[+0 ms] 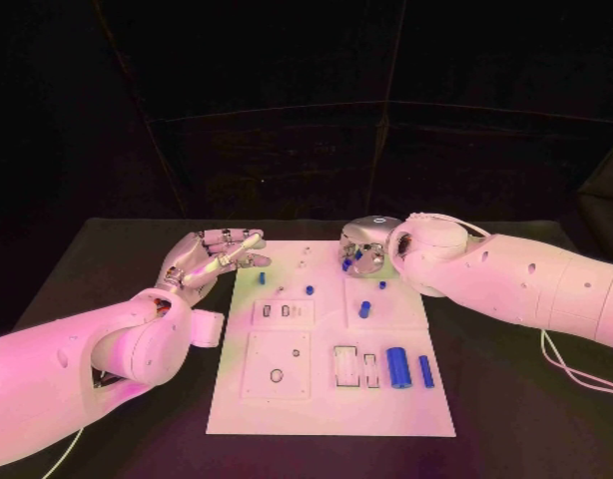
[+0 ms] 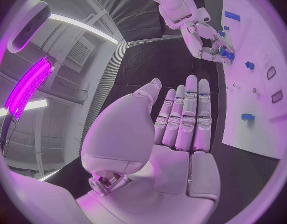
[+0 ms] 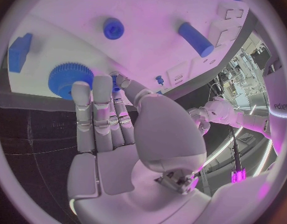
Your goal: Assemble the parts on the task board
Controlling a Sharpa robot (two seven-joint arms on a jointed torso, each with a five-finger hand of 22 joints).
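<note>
Task board (image 1: 328, 399), white plate, centre of the black table (image 1: 522, 399); assembly judged early to midway. Left hand (image 1: 214, 257): at the board's far left edge, fingers straight and together, holding nothing. Lying loose, not yet placed: small blue pieces (image 1: 309, 290) in the middle, two blue cylinders (image 1: 398, 367) beside an open rectangular recess (image 1: 347, 365) at near right. Right hand (image 1: 365, 255): over the far right corner, fingertips beside a blue gear (image 3: 70, 76); whether it pinches anything cannot be told.
</note>
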